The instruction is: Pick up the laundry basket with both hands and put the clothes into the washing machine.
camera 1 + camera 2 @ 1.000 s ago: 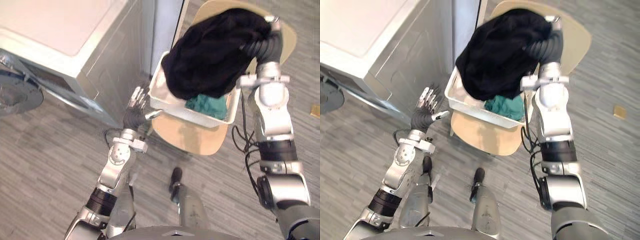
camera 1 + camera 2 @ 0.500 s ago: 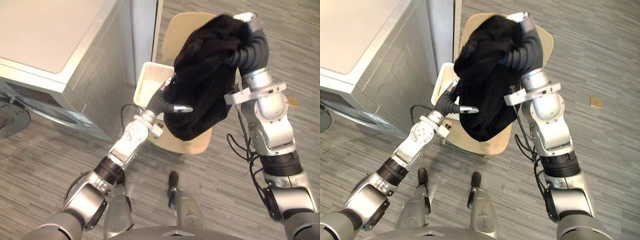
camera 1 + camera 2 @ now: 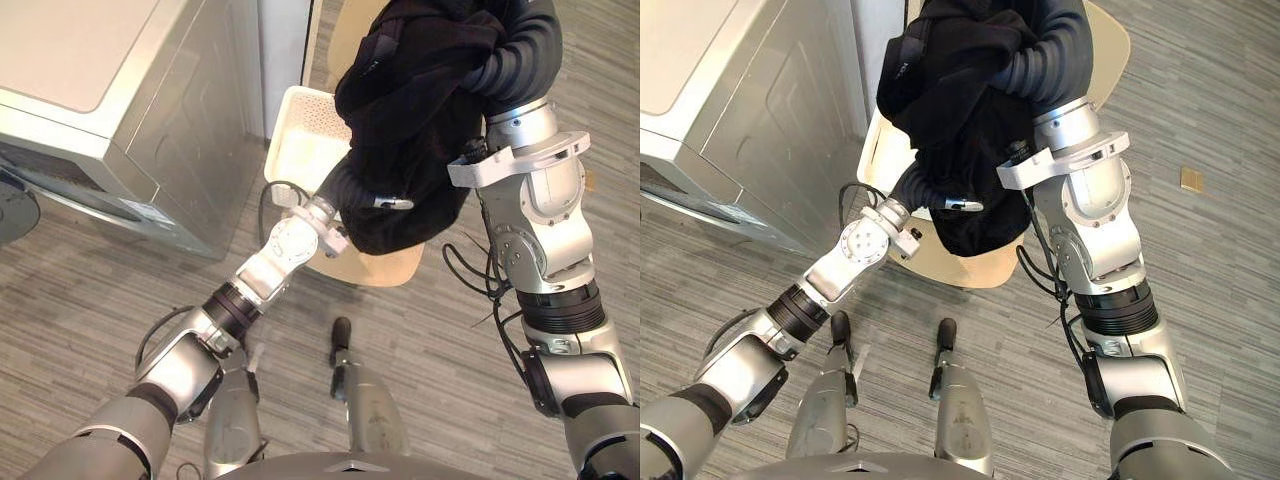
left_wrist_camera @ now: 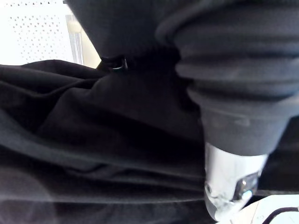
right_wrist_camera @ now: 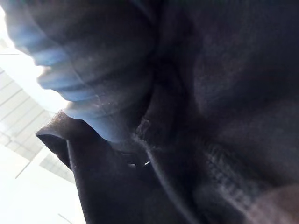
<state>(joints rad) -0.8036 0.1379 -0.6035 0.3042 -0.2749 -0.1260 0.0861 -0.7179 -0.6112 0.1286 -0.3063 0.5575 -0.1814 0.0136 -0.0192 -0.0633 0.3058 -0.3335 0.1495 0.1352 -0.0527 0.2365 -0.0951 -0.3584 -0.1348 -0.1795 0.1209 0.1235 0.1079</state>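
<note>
A bulky black garment (image 3: 410, 120) hangs in the air above the white laundry basket (image 3: 300, 130), draped over my right hand (image 3: 520, 60), whose dark ribbed cover sticks out of the cloth at the top. My left hand (image 3: 345, 188) reaches in from below and is pressed into the garment's lower part. The basket stands on a beige chair (image 3: 370, 268) beside the washing machine (image 3: 90, 90). In the left wrist view black cloth (image 4: 93, 140) lies right against the hand, with the basket's perforated wall (image 4: 37, 37) behind. The right wrist view shows folds of the same garment (image 5: 224, 116).
The silver-sided washing machine with its white top stands at the left, its round door (image 3: 15, 210) swung open low at the far left. Grey wood-look floor surrounds the chair. A small tan thing (image 3: 1191, 179) lies on the floor at the right.
My right arm has raised the black garment out of the basket. My left hand went from beside the basket's corner to under the garment. The camera has shifted.
</note>
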